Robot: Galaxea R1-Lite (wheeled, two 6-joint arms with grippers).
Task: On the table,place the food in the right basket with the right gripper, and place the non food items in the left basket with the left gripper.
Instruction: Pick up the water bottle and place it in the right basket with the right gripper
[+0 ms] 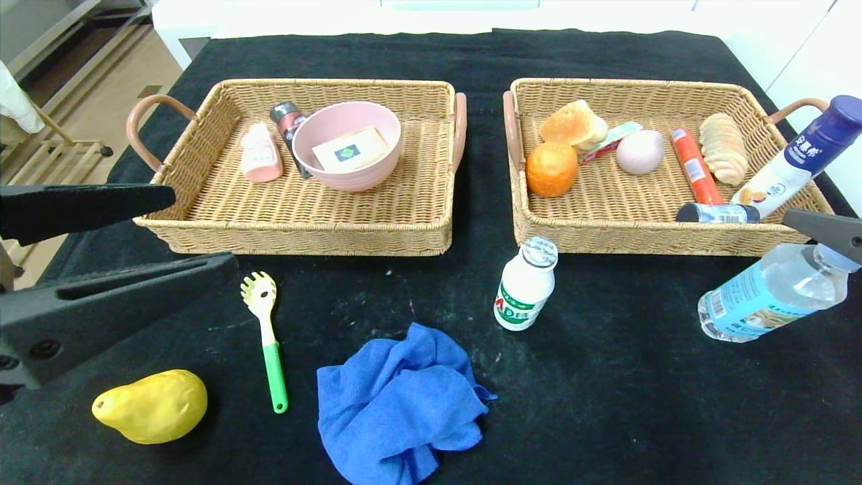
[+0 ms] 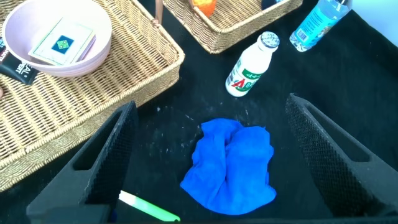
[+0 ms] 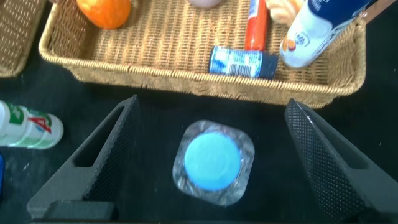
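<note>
My right gripper (image 3: pixel 212 104) hangs open over the clear water bottle (image 3: pixel 212 162), its pale-blue cap between the fingers and untouched. That bottle (image 1: pixel 774 289) stands in front of the right basket (image 1: pixel 640 239). A white bottle with a dark-blue cap (image 1: pixel 801 162) stands in that basket's right front corner. The small green-labelled bottle (image 1: pixel 525 286) stands mid-table and the yellow pear (image 1: pixel 151 406) lies front left. My left gripper (image 2: pixel 211 106) is open above the blue cloth (image 2: pixel 233 165), holding nothing. A yellow-green pasta fork (image 1: pixel 266 337) lies in front of the left basket (image 1: pixel 303 229).
The left basket holds a pink bowl (image 1: pixel 347 145) with a card, a pink bottle (image 1: pixel 260 155) and a black tube (image 1: pixel 288 124). In the right basket lie an orange (image 1: pixel 551 168), bread (image 1: pixel 572 124), a red sausage (image 1: pixel 693 165) and a small can (image 1: pixel 717 213).
</note>
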